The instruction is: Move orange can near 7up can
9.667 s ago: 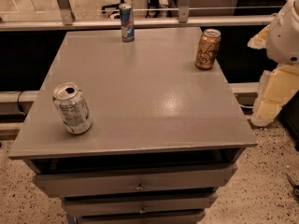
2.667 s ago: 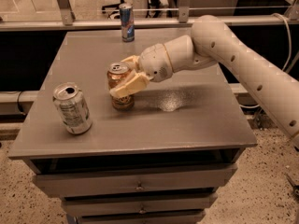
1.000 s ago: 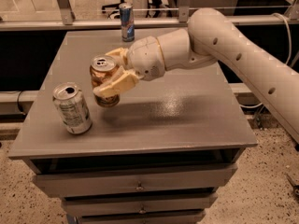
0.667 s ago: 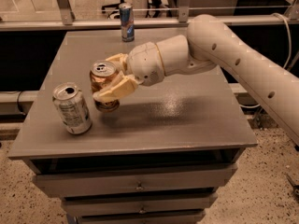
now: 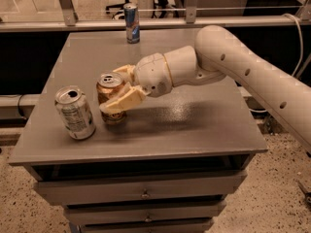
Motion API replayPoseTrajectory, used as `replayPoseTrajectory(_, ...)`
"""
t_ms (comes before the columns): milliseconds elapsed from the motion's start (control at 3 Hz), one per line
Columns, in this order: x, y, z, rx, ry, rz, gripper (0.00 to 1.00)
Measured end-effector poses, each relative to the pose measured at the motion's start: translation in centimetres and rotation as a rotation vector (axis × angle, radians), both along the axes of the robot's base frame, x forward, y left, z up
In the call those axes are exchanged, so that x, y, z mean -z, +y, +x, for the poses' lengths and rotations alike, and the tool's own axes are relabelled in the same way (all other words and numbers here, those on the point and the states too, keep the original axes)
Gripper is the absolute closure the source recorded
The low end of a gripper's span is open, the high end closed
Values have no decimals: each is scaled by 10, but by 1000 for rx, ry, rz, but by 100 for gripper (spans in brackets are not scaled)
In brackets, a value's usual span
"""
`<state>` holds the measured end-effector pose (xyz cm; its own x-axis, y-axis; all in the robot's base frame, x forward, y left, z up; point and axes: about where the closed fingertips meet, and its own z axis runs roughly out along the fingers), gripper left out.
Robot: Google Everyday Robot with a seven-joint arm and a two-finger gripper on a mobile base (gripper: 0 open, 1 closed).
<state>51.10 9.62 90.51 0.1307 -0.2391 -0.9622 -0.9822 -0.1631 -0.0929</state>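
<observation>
The orange can (image 5: pixel 110 89) stands upright on the grey table (image 5: pixel 194 125), near the front left, close beside the 7up can (image 5: pixel 75 113) on its left, with a small gap between them. My gripper (image 5: pixel 119 88) reaches in from the right and its cream fingers (image 5: pixel 121 101) are opening around the orange can's side. The 7up can is silvery with pale green print and an opened silver top. The orange can's base appears to rest on the table.
A slim blue-and-silver can (image 5: pixel 131 23) stands at the table's far edge. My white arm (image 5: pixel 243 72) spans the right half of the table. Drawers (image 5: pixel 141 193) sit below the front edge. A metal railing (image 5: pixel 160 21) runs behind the table.
My gripper carried the orange can from the table's right side leftward and down, bringing it beside the 7up can. In the last second it lowered slightly toward the tabletop.
</observation>
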Motion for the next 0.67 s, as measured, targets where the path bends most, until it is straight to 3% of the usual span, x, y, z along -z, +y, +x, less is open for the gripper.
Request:
replayPoseTrajectory(333,9,3,5,-5,11,9,45)
replayPoseTrajectory(667,18,10,11,-20,25,28,14)
